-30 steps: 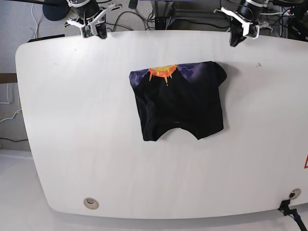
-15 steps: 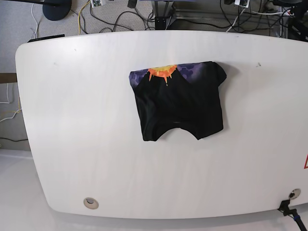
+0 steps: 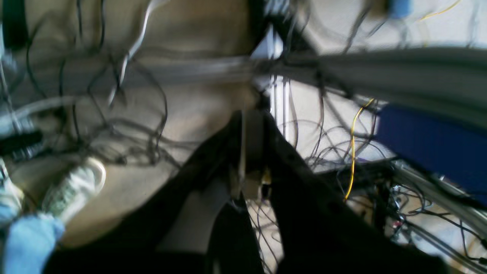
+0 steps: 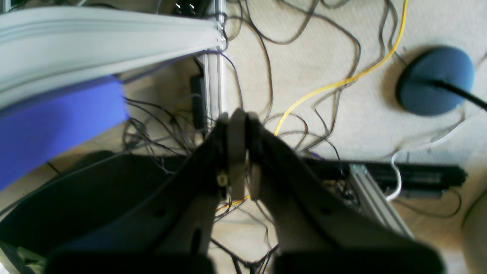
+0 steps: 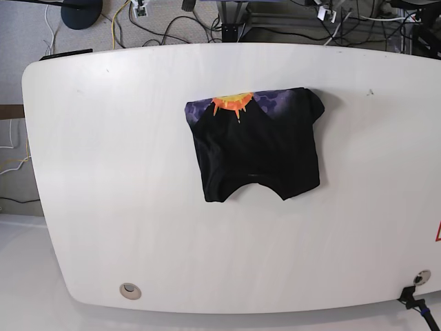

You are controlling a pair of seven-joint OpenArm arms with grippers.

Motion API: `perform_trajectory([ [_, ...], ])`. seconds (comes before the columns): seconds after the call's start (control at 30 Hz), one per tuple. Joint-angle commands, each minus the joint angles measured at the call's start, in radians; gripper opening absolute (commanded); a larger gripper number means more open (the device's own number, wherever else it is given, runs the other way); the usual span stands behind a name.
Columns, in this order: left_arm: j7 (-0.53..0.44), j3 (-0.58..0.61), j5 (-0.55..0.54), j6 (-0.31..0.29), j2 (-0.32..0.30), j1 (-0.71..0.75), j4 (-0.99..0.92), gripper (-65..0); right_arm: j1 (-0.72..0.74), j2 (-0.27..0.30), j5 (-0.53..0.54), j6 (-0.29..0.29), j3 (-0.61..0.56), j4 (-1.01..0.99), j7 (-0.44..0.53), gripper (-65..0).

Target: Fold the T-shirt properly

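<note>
Base view: the T-shirt (image 5: 256, 143) lay folded into a rough rectangle on the white table (image 5: 124, 186), a bit toward the far edge and right of the table's centre. Mostly plain black side up; a purple patterned strip with the orange-yellow motif (image 5: 231, 103) ran along the shirt's far edge. The near edge had a curved notch in the middle. A small round grommet (image 5: 129, 290) sat well away from the shirt, near the table's near-left edge. Only a small part of each arm was in this view, at the top edge; nothing touched the shirt.

Left wrist view: blurred. The left gripper (image 3: 249, 133) was off the table, over carpet and a tangle of cables (image 3: 331, 144). Jaws pressed together, nothing between them. A yellow cable (image 3: 354, 148) hung to the right of the gripper, a pale shoe (image 3: 72, 186) lay to its left. No shirt visible here.

Right wrist view: the right gripper (image 4: 239, 131) was likewise over the floor, jaws fully closed and empty. A yellow cable (image 4: 335, 83) ran past its tip up to the right; a round dark-blue stand base (image 4: 435, 80) sat further right on the carpet. A blue panel (image 4: 57, 121) was to the gripper's left. No shirt here either.
</note>
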Motion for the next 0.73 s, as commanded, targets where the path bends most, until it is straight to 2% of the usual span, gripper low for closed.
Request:
perform_trajectory([
  [0.0,-0.012,-0.001,-0.004,-0.007,-0.003,-0.02,-0.04,-65.0,0.009,0.005,-0.002,0.007,0.002,-0.048,0.009,-65.0],
  [0.1,-0.015,-0.001,-0.005,-0.007,-0.003,-0.092,-0.161,-65.0,0.075,0.005,-0.016,0.007,0.002,-0.164,0.009,-65.0],
  [0.17,-0.015,-0.001,-0.005,-0.007,0.02,-0.158,-0.279,-65.0,0.133,0.002,-0.059,0.007,0.002,-0.273,0.023,-65.0],
  [0.3,-0.017,-0.001,-0.005,-0.007,0.032,-0.284,-0.502,-65.0,0.235,-0.03,-0.143,0.007,0.002,-0.51,0.162,-65.0],
  [0.37,-0.017,-0.001,-0.005,-0.007,0.034,-0.328,-0.563,-65.0,0.287,-0.032,-0.164,0.007,0.002,-0.614,0.181,-65.0],
  [0.47,-0.017,-0.001,-0.005,-0.002,0.057,-0.356,-0.583,-65.0,0.334,-0.032,-0.169,0.007,0.002,-0.658,0.182,-65.0],
  [0.63,-0.017,-0.001,-0.004,-0.001,0.06,-0.394,-0.586,-65.0,0.4,-0.033,-0.171,0.007,0.002,-0.738,0.182,-65.0],
  [0.7,-0.017,-0.001,-0.004,0.009,0.061,-0.411,-0.586,-65.0,0.416,-0.053,-0.167,0.007,0.003,-0.755,0.182,-65.0],
])
